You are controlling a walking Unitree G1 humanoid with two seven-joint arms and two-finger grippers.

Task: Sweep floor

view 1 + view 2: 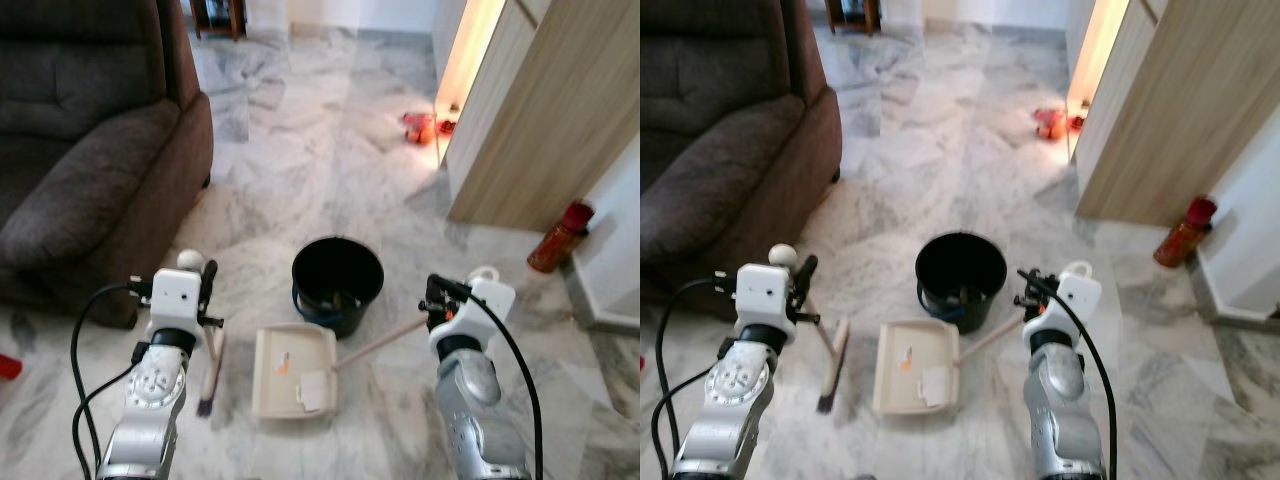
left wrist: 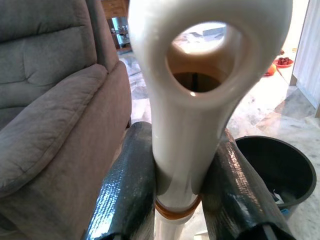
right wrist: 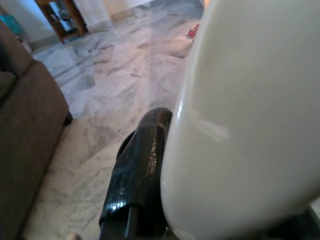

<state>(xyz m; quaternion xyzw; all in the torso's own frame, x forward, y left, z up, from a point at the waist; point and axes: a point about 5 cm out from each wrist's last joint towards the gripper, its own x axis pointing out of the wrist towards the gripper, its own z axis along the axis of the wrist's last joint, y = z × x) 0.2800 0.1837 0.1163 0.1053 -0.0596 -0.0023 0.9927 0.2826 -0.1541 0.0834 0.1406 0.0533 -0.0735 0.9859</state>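
Observation:
A small broom [image 1: 210,372] stands on the marble floor with its brush head down. My left gripper [image 1: 207,285] is shut on its handle, just below the white looped end [image 2: 200,75]; both black fingers [image 2: 127,190] press against it. A cream dustpan [image 1: 290,370] lies flat on the floor in front of me, with a few scraps of litter in it. Its long handle [image 1: 380,343] rises to the right into my right gripper [image 1: 437,297], which is shut on it near the white end [image 3: 250,125]. A black bucket [image 1: 337,278] stands just beyond the dustpan.
A dark brown sofa [image 1: 90,150] is on the left, close to the broom. A wooden cabinet [image 1: 540,110] and a red bottle [image 1: 560,236] are on the right. Red items [image 1: 420,126] lie by the lit doorway. Open marble floor stretches ahead.

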